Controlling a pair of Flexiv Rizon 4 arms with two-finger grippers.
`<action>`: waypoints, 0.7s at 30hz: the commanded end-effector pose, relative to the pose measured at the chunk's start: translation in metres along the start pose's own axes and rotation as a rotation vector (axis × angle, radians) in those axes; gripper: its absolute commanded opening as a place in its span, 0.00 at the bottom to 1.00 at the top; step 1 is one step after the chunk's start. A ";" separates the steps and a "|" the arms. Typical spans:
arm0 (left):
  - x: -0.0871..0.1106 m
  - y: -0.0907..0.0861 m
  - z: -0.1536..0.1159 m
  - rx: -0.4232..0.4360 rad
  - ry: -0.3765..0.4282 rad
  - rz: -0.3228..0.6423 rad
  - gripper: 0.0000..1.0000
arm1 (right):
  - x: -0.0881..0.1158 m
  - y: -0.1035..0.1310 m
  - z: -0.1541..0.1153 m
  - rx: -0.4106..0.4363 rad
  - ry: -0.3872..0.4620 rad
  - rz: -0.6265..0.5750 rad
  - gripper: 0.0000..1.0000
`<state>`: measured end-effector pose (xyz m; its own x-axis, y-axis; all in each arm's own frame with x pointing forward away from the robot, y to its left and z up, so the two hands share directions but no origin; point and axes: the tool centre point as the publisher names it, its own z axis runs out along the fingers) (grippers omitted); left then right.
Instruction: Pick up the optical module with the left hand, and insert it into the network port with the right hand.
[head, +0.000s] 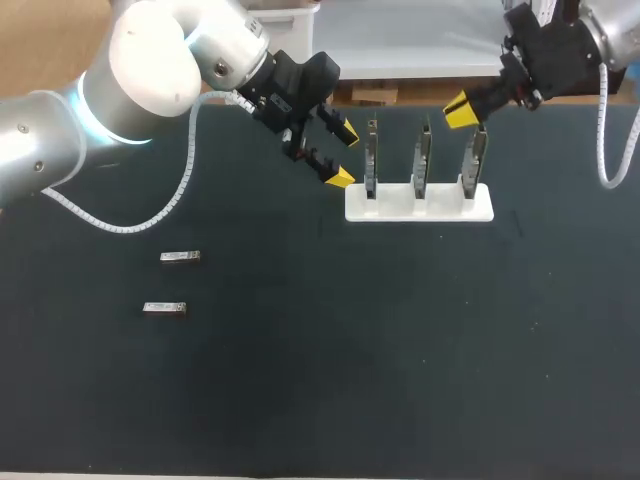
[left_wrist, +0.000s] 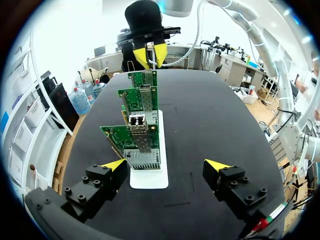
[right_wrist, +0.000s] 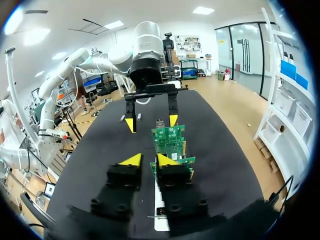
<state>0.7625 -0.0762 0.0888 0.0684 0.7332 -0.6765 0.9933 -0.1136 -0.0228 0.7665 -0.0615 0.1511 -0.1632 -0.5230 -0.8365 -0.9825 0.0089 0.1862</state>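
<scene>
- Optical modules lie flat on the left of the worktop (head: 350, 390), one module (head: 180, 257) just behind the other module (head: 165, 308), well apart from both claws.
- The left claw (head: 345, 157) is held wide open and empty, just beside the white holder (head: 420, 207) of upright network cards (head: 421, 160).
- The right claw (head: 462, 110) hangs by the rightmost card, fingers almost together, with a module between them.
- Pickup is judged done: the right claw has a module at the card's port and is starting to open.
- Open worktop surrounds the modules, so only the cards need clearing.
</scene>
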 end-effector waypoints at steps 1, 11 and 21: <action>0.000 -0.001 0.000 -0.001 0.002 0.000 1.00 | 0.000 0.004 0.000 0.009 0.000 -0.001 1.00; 0.000 -0.001 0.000 -0.001 0.002 0.000 1.00 | 0.000 0.004 0.000 0.009 0.000 -0.001 1.00; -0.001 -0.011 -0.013 -0.033 0.015 0.048 1.00 | 0.000 0.004 0.000 0.009 0.000 -0.001 1.00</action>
<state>0.7646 -0.0720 0.0931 0.1086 0.7265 -0.6785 0.9905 -0.1368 0.0122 0.7652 -0.0616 0.1515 -0.1633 -0.5230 -0.8366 -0.9827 0.0107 0.1851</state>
